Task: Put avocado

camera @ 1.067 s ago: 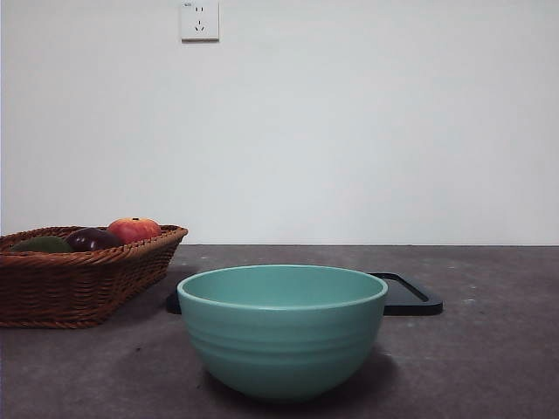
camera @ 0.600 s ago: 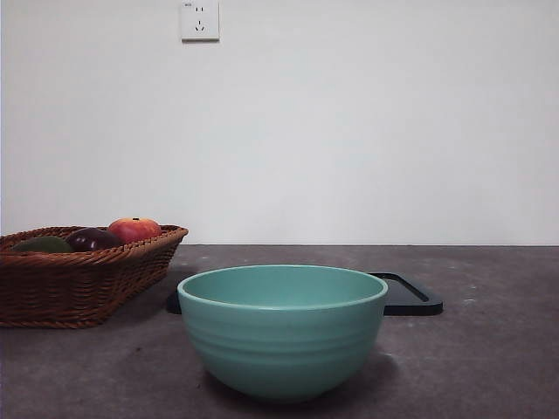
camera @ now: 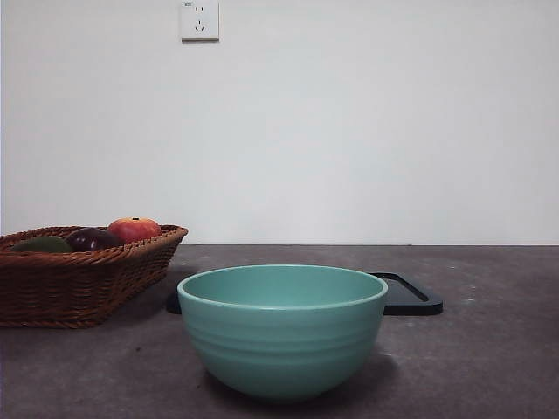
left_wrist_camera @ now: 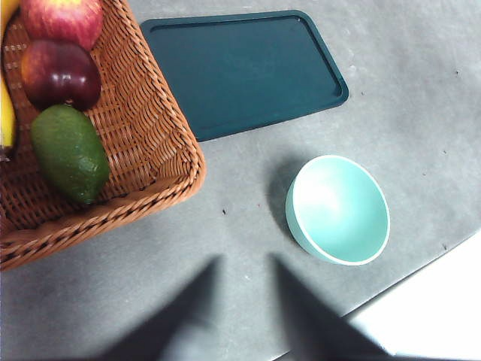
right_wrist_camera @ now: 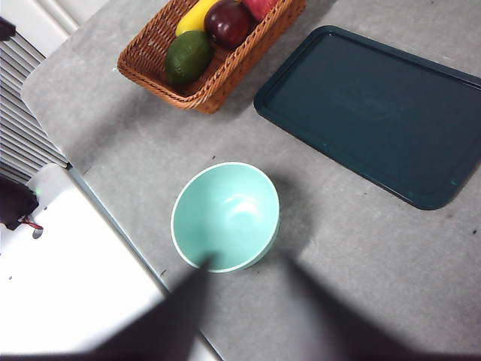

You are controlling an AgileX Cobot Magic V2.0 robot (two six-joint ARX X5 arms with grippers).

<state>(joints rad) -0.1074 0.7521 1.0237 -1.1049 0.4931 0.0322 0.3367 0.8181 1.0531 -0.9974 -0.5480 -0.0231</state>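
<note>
The avocado (left_wrist_camera: 69, 153) lies in a wicker basket (left_wrist_camera: 150, 197) beside a dark maroon fruit (left_wrist_camera: 60, 74), a red apple (left_wrist_camera: 64, 19) and a banana (left_wrist_camera: 6, 113). In the front view only the avocado's (camera: 39, 245) top shows above the basket rim (camera: 87, 257) at far left. From the right wrist view the avocado (right_wrist_camera: 188, 56) sits at the basket's near end. My left gripper (left_wrist_camera: 244, 261) hovers high and open over bare table between basket and bowl. High over the bowl's edge, my right gripper (right_wrist_camera: 249, 265) is open as well. Both hold nothing.
A teal bowl (camera: 282, 330) stands at the table's front centre, empty inside (right_wrist_camera: 225, 216). A dark flat tray (right_wrist_camera: 372, 113) lies behind it, next to the basket. The table's edge and a white surface (right_wrist_camera: 75, 286) are close to the bowl.
</note>
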